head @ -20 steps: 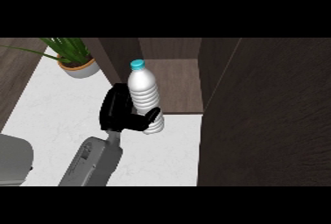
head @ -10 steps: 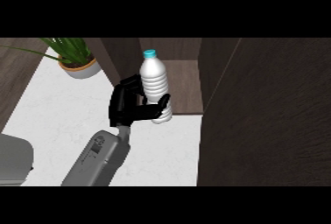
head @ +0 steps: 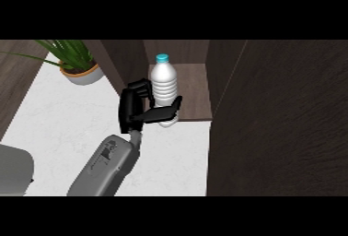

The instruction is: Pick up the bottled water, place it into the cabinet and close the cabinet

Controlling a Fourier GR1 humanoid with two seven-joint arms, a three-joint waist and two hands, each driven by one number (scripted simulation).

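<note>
The bottled water, white with a blue cap, stands upright in my left hand. The fingers curl round its left and far side, and the thumb crosses its lower front. The bottle's base is at the front edge of the open cabinet's wooden shelf, and its upper part is seen against the cabinet's inside. The cabinet's dark door stands open and fills the right side of the view. My right hand does not show.
A potted plant stands at the back left on the white counter. A grey object sits at the lower left edge. The cabinet's left wall rises just behind my hand.
My left hand has carried the bottle up and to the right, from in front of the cabinet to the shelf's front edge. The forearm has followed.
</note>
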